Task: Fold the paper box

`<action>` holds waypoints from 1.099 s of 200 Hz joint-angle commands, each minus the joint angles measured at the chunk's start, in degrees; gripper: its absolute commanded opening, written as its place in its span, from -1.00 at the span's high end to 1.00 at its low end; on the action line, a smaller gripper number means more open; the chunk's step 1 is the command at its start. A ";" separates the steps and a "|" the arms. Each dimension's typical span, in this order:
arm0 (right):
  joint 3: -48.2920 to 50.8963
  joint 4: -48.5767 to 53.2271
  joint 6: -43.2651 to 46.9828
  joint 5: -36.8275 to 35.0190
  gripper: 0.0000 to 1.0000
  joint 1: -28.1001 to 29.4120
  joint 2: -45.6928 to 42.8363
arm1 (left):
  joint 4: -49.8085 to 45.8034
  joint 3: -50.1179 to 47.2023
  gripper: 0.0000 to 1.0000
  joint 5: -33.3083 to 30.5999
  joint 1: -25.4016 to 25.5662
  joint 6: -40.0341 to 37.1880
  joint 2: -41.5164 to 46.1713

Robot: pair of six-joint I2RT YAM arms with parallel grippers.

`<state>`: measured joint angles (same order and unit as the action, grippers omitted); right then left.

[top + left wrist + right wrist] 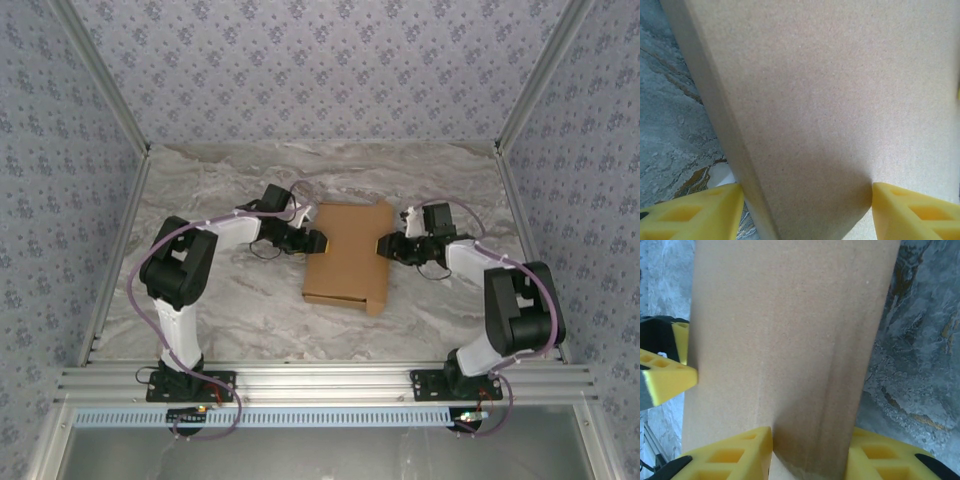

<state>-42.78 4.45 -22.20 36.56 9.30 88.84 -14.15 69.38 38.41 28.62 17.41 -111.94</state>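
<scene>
Yellow fingers (pixel 700 212) of the left gripper (pixel 807 197) clamping one paper box (pixel 348 255) edge, right gripper (pixel 809 442) pinching the opposite edge.

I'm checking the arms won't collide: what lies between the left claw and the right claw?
The paper box: in the top view it spans the gap, left claw at one side, right claw at the opposite.
</scene>
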 commanded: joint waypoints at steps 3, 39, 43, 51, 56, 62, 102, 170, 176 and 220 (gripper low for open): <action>0.86 -3.84 -1.34 3.49 0.25 1.63 3.95 | -5.37 0.07 -0.32 -6.37 0.65 -1.76 -3.12; 2.08 -8.63 -3.56 6.40 0.43 1.72 6.19 | -4.86 -0.39 -0.29 -7.06 0.77 -0.85 -2.58; 2.32 -9.41 -3.90 7.00 0.45 1.69 6.28 | -4.69 -0.47 -0.28 -7.01 0.82 -0.67 -2.56; 2.67 -11.03 -4.82 8.08 0.48 1.76 6.56 | -4.38 -0.57 -0.26 -6.63 0.72 -0.29 -2.58; 2.79 -11.98 -5.39 8.68 0.51 1.82 6.65 | -4.19 -0.65 -0.25 -6.32 0.70 -0.04 -2.66; 3.03 -13.06 -6.02 9.27 0.52 1.88 6.73 | -3.84 -0.78 -0.24 -5.77 0.52 0.36 -2.73; 3.61 -14.35 -6.90 9.78 0.60 1.95 5.24 | -0.72 -2.28 -0.02 -1.90 -0.95 3.08 -2.49; 3.59 -15.92 -10.05 8.56 0.62 2.43 1.13 | 5.25 -3.33 0.23 4.93 -2.95 7.13 -3.06; 3.53 -16.09 -10.42 8.46 0.63 2.48 0.79 | 6.09 -3.33 0.25 5.32 -2.96 7.63 -3.26; 2.87 -14.03 -10.93 6.33 0.64 2.43 -1.33 | 5.49 -1.68 0.14 3.60 -3.22 8.20 -4.22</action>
<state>-39.99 -11.40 -32.29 42.44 11.18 89.43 -6.35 67.40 45.04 25.12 23.94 -113.82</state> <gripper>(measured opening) 0.179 0.448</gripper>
